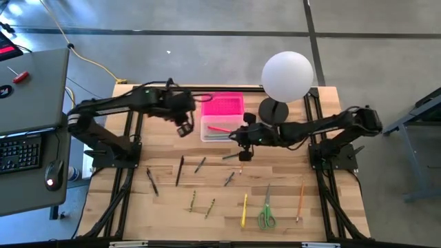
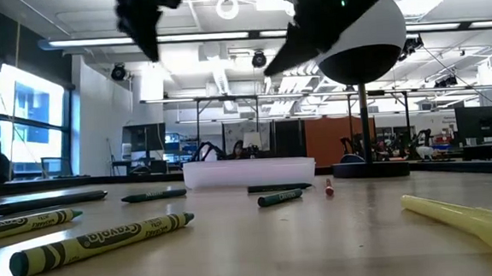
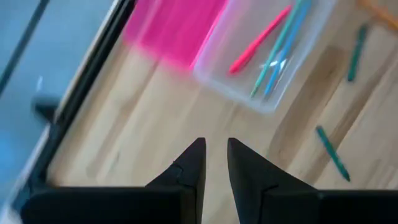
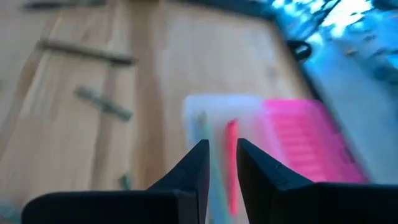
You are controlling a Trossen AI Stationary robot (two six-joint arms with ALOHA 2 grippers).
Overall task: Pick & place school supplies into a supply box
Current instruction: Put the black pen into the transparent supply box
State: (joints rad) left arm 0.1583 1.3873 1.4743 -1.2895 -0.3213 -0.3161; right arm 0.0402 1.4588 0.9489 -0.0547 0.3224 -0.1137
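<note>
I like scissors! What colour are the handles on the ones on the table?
Green. The scissors show best in the high view, near the table's front edge.

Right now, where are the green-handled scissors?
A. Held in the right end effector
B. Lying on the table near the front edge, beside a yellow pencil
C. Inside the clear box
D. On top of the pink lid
B: the high view shows the scissors flat on the table near the front edge, next to the yellow pencil, far from the clear box.

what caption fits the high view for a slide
Both arms hover near the open supply box, pens and scissors scattered on the table.
</note>
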